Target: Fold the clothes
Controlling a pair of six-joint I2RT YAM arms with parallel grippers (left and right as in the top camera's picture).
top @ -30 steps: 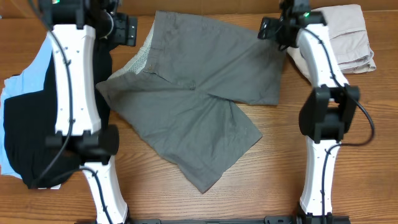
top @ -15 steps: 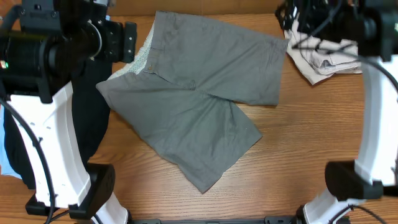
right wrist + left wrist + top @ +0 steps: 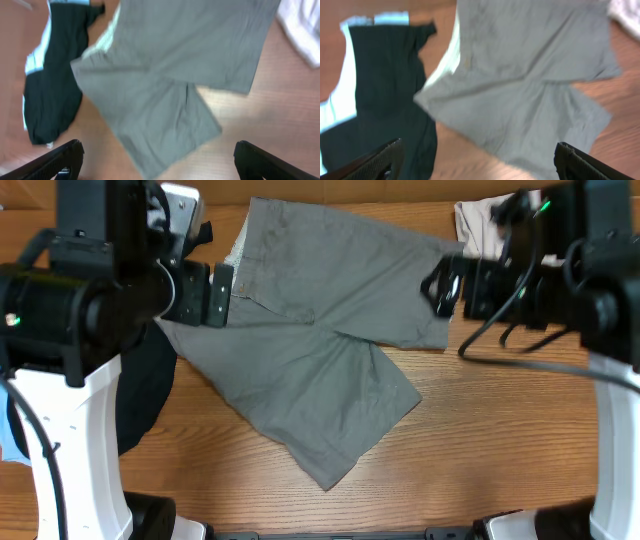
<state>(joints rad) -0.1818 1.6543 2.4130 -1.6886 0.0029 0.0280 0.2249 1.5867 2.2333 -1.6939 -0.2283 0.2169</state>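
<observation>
Now: both arms up, shorts flat

I see the shorts (image 3: 310, 350) spread on the table (image 3: 500, 440), about mid-table. The waistband is at the far left. One leg runs right, the other toward the near edge (they overlap a little at the crotch).

The left gripper (image 3: 477, 160) is spread wide with nothing between its fingers. In the overhead view it lines up with the waistband. The right gripper (image 3: 157, 155) is likewise wide and empty, over the right leg's hem.

A black shirt (image 3: 145, 380) lies just beside the shorts on the left. Both wrist views are blurred.
</observation>
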